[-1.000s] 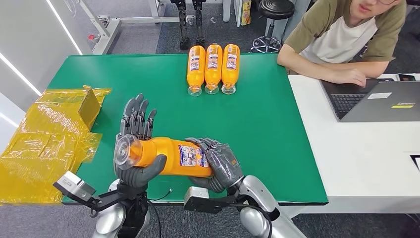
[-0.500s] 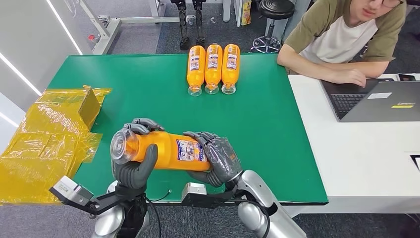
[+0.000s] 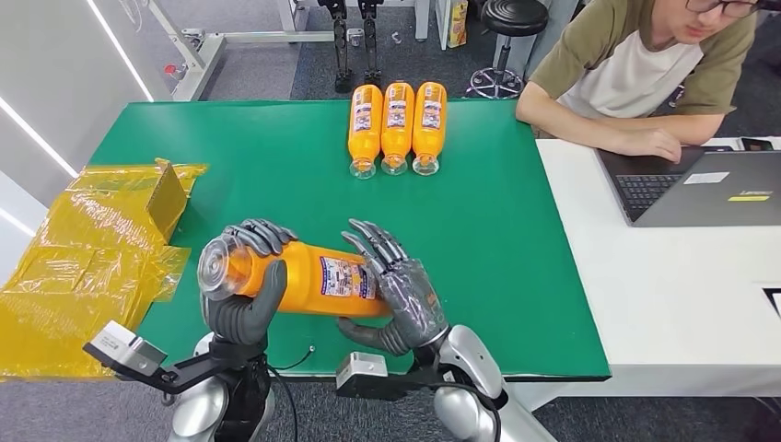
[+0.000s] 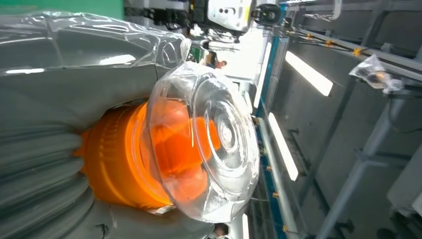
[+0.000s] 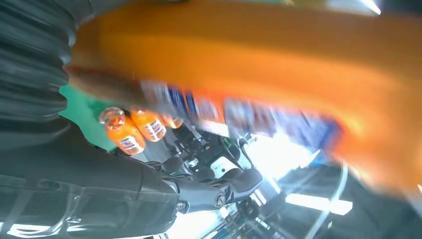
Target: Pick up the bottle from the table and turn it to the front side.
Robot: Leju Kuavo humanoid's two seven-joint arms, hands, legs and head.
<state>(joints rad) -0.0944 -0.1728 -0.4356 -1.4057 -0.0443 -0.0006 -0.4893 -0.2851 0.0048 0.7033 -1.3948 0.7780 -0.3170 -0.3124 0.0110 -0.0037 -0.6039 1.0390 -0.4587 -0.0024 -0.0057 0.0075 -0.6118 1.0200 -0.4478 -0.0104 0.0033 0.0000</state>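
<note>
My left hand (image 3: 241, 299) wraps the clear-capped end of the orange plastic bottle (image 3: 304, 279), held lying sideways above the green table (image 3: 479, 230); my right hand (image 3: 398, 293) cradles its base, fingers (image 3: 373, 241) spread straight; label faces up.

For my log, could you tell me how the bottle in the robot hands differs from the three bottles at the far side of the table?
The held bottle is off the table, gripped by the left robot hand, lying crosswise; the three bottles rest side by side, pointing lengthwise. The right robot hand has its fingers spread beside it. All are orange with labels.
</note>
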